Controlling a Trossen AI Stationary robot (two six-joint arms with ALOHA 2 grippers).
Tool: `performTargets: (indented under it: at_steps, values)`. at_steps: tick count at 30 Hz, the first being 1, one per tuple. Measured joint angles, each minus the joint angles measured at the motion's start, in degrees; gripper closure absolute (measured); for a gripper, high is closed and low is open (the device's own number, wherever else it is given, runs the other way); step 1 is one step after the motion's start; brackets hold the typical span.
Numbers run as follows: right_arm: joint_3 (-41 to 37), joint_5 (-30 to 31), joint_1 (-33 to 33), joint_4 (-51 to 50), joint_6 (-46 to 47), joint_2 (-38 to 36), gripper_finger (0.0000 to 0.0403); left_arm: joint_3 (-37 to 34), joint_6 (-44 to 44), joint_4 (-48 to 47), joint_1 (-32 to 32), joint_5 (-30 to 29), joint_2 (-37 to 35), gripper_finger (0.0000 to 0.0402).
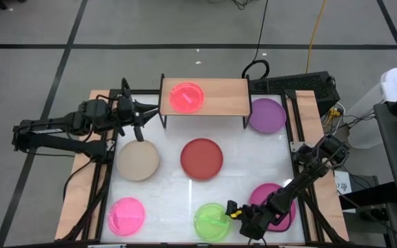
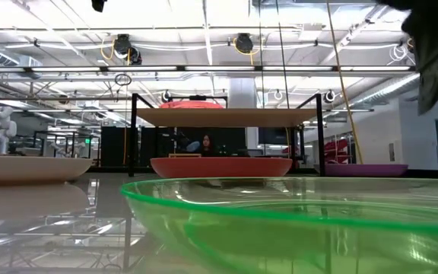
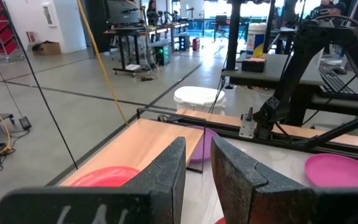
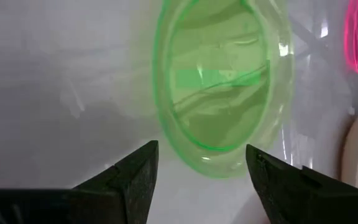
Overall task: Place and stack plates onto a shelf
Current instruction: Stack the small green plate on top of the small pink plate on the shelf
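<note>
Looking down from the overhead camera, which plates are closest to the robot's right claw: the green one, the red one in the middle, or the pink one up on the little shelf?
From the right gripper, which is open:
1. Green plate, right beside it at the near edge.
2. Red plate, mid-table.
3. Pink plate, on the shelf at the far side.

The scene was brightly and evenly lit from overhead ceiling strip lights point(image 2: 204, 47), which showed in the low view. The glossy white tabletop point(image 1: 171, 200) mirrored that light as soft glare toward six o'clock in the high view. Shadows were faint and short. The green plate point(image 2: 295, 228) loomed large and blurred close to the low camera, and looked smeared with reflections in the right wrist view
</note>
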Motion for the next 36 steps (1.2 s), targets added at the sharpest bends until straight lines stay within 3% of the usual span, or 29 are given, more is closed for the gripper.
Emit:
performTargets:
  at_steps: [9,16,36]
  values:
    - [-5.82,-1.44,0.94,14.63,-4.96,0.66,0.0181,0.0,0.0,0.0,0.01,0.0,0.0,0.0319]
    - [-5.71,-1.24,0.78,15.34,-6.27,3.41,0.0182,0.0,0.0,0.0,0.01,0.0,-0.02,0.0319]
    - [-5.95,1.77,0.98,16.44,-3.23,2.34,0.0216,0.01,0.0,0.0,-0.01,0.01,-0.01,0.0319]
